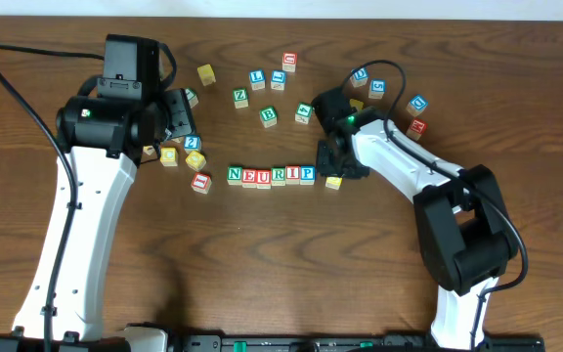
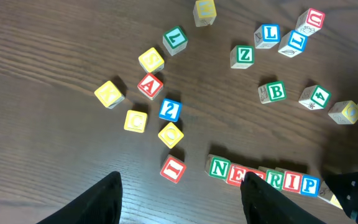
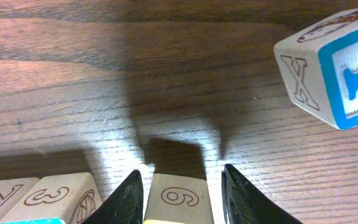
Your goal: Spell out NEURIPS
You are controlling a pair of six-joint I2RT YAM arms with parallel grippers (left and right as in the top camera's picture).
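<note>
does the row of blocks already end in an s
No: in the overhead view the row reads NEURIP and stops at the blue P block.

Beneath me spreads a dark brown, wood-grain tabletop (image 1: pixel 291 264); light from above gives it a soft sheen and throws blurred shadows across the grain.

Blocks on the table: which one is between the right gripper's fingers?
The yellow-edged block just past the blue P of the NEURIP row. Only it sits between the fingers of the right gripper; every other block lies clear.
</note>
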